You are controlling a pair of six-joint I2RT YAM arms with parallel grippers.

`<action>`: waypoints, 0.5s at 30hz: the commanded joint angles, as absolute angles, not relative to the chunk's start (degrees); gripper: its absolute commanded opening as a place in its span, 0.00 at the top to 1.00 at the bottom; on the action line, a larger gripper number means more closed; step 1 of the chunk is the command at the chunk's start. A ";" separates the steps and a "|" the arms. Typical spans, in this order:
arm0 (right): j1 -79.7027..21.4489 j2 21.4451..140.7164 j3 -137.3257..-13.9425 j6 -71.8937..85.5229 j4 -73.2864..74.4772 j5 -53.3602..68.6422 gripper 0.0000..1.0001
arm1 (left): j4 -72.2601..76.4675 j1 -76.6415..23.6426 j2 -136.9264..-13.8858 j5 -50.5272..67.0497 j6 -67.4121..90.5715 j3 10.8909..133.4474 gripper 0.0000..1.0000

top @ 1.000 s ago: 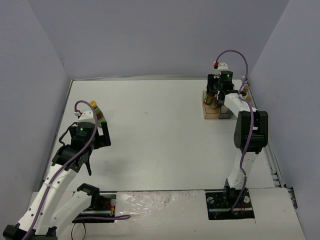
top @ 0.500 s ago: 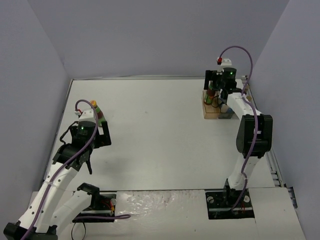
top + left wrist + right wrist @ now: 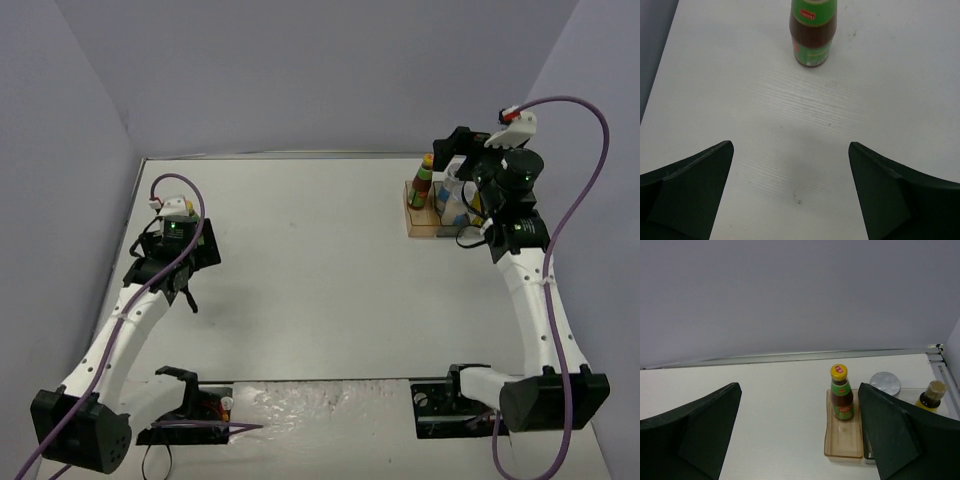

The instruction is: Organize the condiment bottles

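A dark condiment bottle [image 3: 841, 395] with a yellow cap and a green label stands upright at the far end of the orange tray compartment [image 3: 844, 442]; from above, this bottle [image 3: 424, 178] sits at the tray's back left. My right gripper [image 3: 799, 385] is open and empty, pulled back above and apart from it. A silver-topped cylinder [image 3: 885, 384] and a small yellow-labelled bottle [image 3: 931, 395] stand just right of it. A second dark bottle [image 3: 813, 35] stands on the table ahead of my left gripper [image 3: 790, 143], which is open with bare table between its fingers. In the top view my left arm hides that bottle.
The orange-and-grey tray [image 3: 420, 228] sits at the table's far right, near the right wall. A metal rail [image 3: 790, 356] runs along the back edge under the grey wall. The left wall stands close to the left arm [image 3: 130, 320].
My right gripper opened, let go of the yellow-capped bottle in the tray, and drew up and back to the right. My left gripper moved toward the far side, over the left bottle.
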State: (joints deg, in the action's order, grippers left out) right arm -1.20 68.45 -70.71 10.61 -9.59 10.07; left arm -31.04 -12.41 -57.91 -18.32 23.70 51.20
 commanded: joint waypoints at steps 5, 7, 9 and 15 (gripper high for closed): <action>-2.05 55.68 -64.74 16.08 -7.32 16.94 0.00 | -17.81 -3.91 -72.63 -13.12 22.08 64.65 0.03; -2.11 54.05 -63.67 16.31 -6.42 17.93 0.00 | -15.58 -3.56 -75.94 -12.27 21.30 66.13 0.03; -2.06 52.59 -62.74 16.57 -5.14 18.80 0.00 | -14.08 -3.24 -78.84 -11.60 20.86 67.92 0.03; -2.35 48.91 -60.74 16.54 -1.04 21.48 0.00 | -11.14 -2.29 -86.59 -11.15 19.79 71.60 0.08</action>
